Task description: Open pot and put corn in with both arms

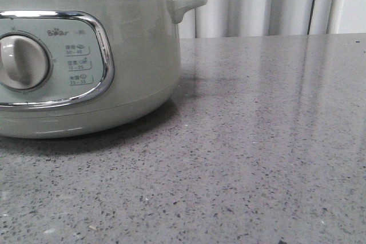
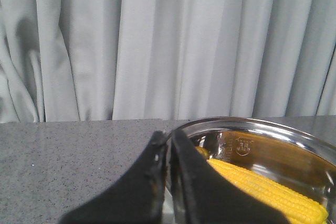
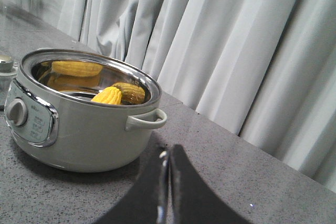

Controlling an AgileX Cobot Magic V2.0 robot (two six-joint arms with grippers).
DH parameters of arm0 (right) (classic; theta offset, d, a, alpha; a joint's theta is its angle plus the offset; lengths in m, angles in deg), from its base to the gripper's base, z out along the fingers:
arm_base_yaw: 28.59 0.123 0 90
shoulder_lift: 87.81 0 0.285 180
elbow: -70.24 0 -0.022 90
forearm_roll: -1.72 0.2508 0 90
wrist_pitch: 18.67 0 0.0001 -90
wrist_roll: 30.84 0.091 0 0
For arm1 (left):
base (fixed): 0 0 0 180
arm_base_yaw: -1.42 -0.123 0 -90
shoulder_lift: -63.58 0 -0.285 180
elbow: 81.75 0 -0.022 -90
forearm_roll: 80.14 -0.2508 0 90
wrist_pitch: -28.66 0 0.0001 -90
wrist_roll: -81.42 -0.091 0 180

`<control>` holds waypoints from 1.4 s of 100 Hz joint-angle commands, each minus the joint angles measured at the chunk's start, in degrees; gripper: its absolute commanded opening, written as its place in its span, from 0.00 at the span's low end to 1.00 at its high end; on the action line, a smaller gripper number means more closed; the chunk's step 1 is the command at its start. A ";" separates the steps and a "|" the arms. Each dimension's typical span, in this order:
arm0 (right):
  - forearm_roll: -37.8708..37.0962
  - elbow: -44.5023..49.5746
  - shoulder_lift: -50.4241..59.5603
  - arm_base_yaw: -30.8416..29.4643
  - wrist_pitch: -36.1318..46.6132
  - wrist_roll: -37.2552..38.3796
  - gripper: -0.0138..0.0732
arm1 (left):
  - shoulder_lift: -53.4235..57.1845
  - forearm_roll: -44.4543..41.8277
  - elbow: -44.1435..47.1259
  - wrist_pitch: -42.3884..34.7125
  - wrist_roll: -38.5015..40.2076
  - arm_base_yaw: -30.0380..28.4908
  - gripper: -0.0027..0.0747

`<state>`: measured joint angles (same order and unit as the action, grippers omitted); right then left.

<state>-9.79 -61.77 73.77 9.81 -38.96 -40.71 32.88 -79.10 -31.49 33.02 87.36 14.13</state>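
Corn inside pot (image 3: 89, 129); both grippers (image 2: 169, 145) (image 3: 169, 161) closed, empty, beside pot

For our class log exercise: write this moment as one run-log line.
pot: open, no lid | corn: inside pot | left claw: shut, empty | right claw: shut, empty

corn (image 3: 107, 96) lies inside the open pot (image 3: 94, 135), pincer (image 3: 167, 182) closed.

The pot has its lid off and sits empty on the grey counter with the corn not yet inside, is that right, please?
Not quite: the pot is open on the grey counter, but it is not empty. The right wrist view shows the corn already lying inside it, and the left wrist view shows corn there too.
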 commanded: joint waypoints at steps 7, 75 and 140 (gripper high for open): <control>-0.74 -1.35 -0.54 -0.34 4.86 -0.21 0.10 | -0.60 0.19 -2.01 -4.35 0.11 0.56 0.01; -0.74 -1.35 -0.54 -0.34 4.86 -0.21 0.10 | 20.75 -0.17 25.88 -8.17 -1.35 -0.62 0.01; -0.74 -1.35 -0.54 -0.34 4.86 -0.21 0.10 | 24.86 -0.17 28.26 10.56 -1.35 -0.62 0.01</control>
<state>-9.79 -61.77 73.77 9.81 -38.60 -40.71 56.06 -79.31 -4.74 46.58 86.11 13.53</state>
